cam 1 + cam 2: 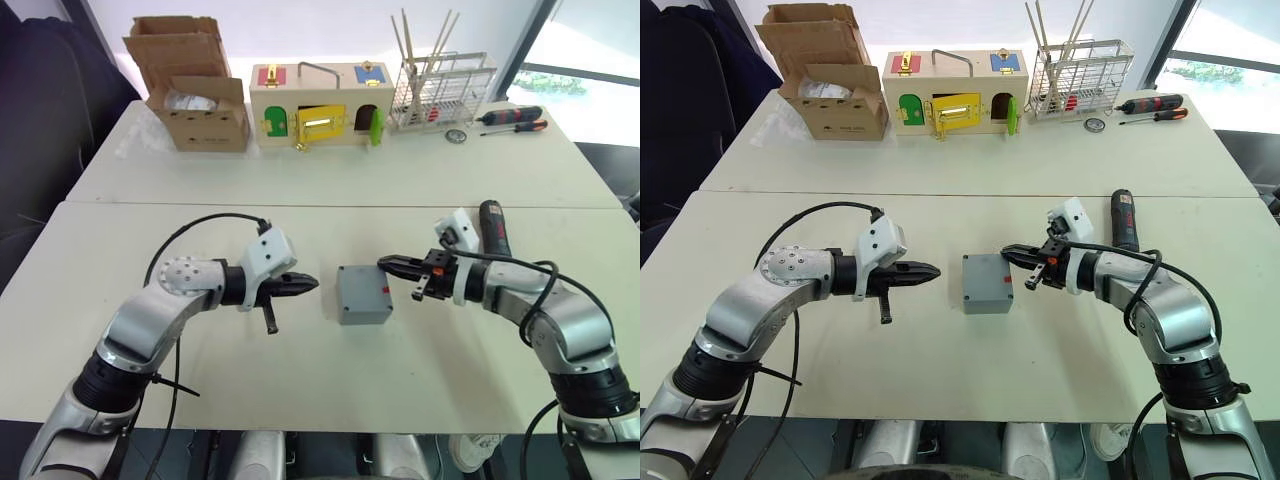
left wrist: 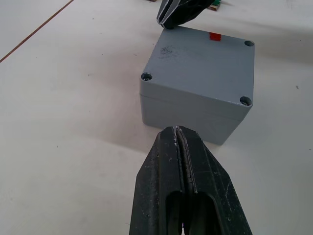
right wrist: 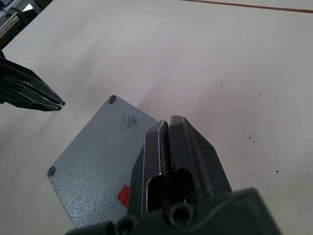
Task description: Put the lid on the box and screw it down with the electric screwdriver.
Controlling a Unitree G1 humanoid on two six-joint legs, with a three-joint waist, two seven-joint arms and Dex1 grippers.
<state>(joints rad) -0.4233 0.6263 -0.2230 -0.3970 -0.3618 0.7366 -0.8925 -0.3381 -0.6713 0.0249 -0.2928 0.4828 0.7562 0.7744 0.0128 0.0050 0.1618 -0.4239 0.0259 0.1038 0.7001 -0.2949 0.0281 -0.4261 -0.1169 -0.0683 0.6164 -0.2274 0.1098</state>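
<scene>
1. Lid (image 2: 205, 56): already seated on the box (image 1: 364, 295), mid-counter (image 1: 330, 200), between your two hands.
2. Left hand (image 1: 308, 285): fingers pressed together, empty, just beside the box.
3. Right hand (image 1: 390, 264): fingers together, empty, tip over the lid's edge.
4. Electric screwdriver (image 1: 1124, 220): lying on the counter beside your right arm.

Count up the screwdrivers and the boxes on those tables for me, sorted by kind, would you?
Electric screwdriver: 1
Hand screwdrivers: 2
Grey box with lid on: 1
Cardboard box: 1
Wooden latch box: 1
Total: 6
</scene>
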